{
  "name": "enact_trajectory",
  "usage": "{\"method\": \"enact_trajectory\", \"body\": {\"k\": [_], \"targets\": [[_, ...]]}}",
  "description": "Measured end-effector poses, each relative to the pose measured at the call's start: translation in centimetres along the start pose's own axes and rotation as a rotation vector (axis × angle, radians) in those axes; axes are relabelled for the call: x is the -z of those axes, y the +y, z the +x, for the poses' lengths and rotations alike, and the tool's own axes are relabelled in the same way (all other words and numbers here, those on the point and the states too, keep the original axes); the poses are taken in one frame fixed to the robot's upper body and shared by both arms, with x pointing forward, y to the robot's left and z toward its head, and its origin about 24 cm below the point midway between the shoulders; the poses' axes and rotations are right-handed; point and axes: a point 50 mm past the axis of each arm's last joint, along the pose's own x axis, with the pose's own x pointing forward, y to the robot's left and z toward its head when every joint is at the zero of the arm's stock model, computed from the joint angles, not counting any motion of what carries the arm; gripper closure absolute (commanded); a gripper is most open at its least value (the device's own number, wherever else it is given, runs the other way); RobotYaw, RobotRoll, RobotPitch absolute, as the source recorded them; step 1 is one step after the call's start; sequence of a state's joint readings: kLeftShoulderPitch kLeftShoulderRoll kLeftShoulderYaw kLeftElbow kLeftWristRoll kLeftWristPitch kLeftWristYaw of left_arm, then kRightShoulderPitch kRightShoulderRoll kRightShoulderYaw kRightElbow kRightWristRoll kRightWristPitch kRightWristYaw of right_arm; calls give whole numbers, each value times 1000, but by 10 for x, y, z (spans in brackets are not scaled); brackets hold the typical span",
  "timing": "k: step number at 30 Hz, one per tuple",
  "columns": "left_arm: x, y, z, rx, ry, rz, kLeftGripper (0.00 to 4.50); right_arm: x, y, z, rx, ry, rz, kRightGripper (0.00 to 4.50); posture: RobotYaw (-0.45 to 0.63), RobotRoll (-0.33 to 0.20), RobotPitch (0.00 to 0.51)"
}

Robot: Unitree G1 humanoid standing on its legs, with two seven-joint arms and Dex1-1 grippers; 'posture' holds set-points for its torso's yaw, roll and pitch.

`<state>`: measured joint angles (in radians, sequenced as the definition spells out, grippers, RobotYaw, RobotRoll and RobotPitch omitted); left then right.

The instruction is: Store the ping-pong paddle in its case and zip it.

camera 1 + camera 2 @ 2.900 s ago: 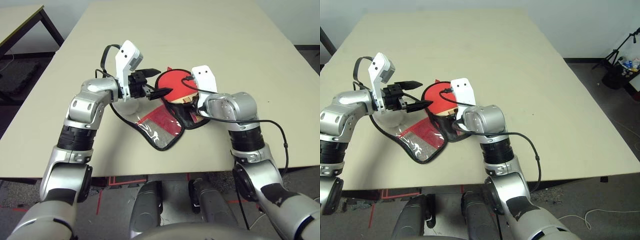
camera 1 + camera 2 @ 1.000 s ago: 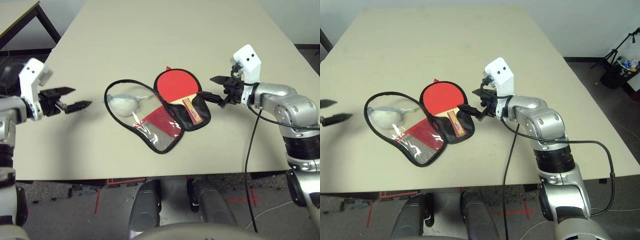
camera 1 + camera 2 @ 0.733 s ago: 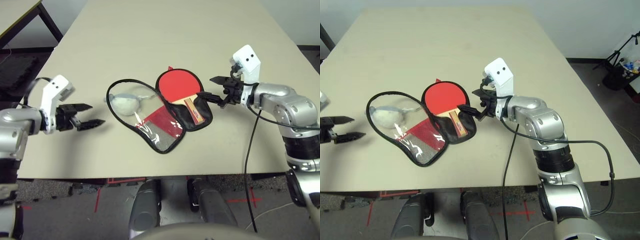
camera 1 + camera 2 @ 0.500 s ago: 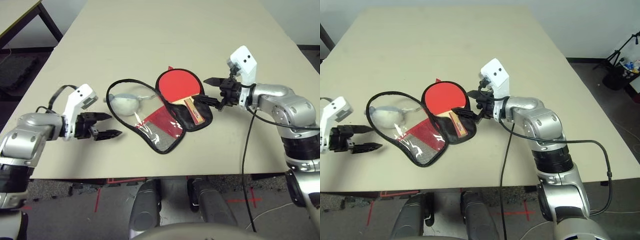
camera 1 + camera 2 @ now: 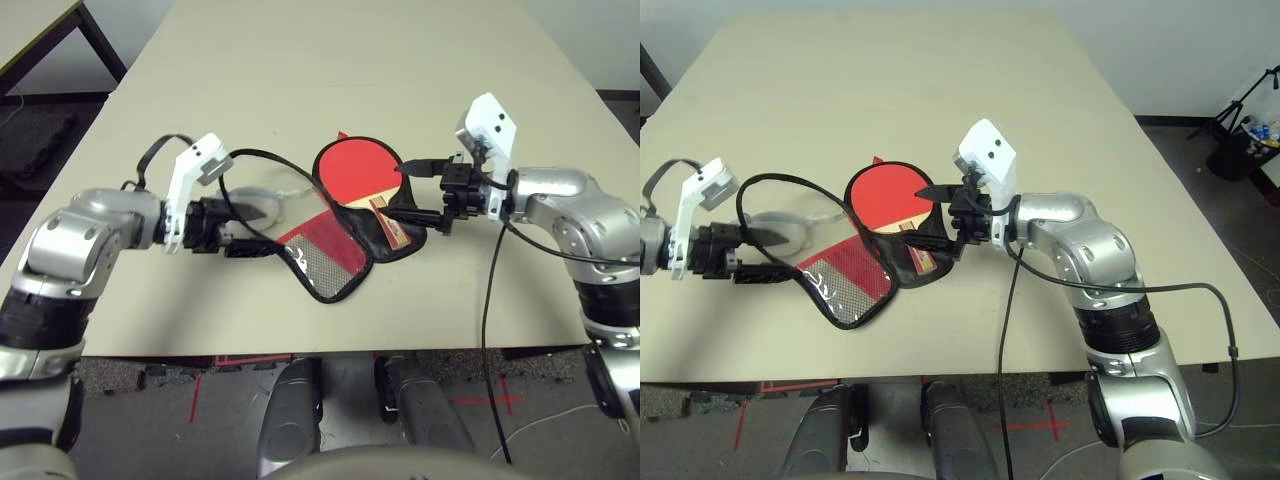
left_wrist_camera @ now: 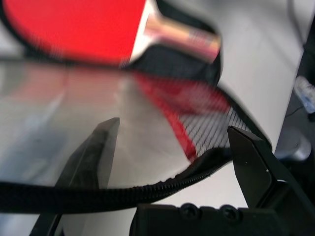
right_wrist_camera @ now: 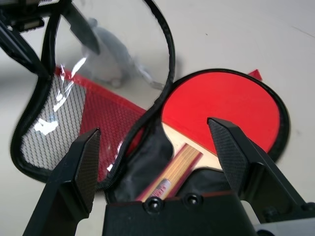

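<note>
The ping-pong paddle [image 5: 358, 172] is the reference item; it lies red face up on the black lining of the opened case [image 5: 386, 232], its handle across the lining. The case's clear panel [image 5: 322, 254], with red and grey mesh, is folded out to the robot's left of the paddle. A grey-and-white plush toy [image 5: 778, 232] lies farther left of the paddle, beneath the clear film. The left gripper [image 5: 262, 230] is at the panel's outer edge, jaws spread, with the edge between them. The right gripper [image 7: 153, 129] is above the paddle's handle side, jaws spread.
</note>
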<state>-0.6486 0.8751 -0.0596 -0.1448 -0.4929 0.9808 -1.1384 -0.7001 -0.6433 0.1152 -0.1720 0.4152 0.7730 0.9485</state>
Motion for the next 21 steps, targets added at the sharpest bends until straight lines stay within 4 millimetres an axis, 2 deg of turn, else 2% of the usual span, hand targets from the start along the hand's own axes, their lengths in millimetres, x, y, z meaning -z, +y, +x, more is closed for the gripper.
{"method": "enact_trajectory", "body": {"k": [5, 9, 15, 21], "targets": [[-24, 4, 20, 38, -83, 47, 0, -12, -22, -17, 108, 1, -32, 24, -6, 0, 159], [-31, 22, 40, 17, -141, 63, 0, -15, -33, -27, 167, 7, -31, 24, -20, 0, 159], [-39, 52, 69, -63, -227, 81, 0, -18, -34, -29, 188, 2, -35, 24, -35, 0, 161], [-51, 62, 98, -88, -322, 60, 0, -17, -33, -29, 200, 4, -23, 24, -57, 0, 169]]}}
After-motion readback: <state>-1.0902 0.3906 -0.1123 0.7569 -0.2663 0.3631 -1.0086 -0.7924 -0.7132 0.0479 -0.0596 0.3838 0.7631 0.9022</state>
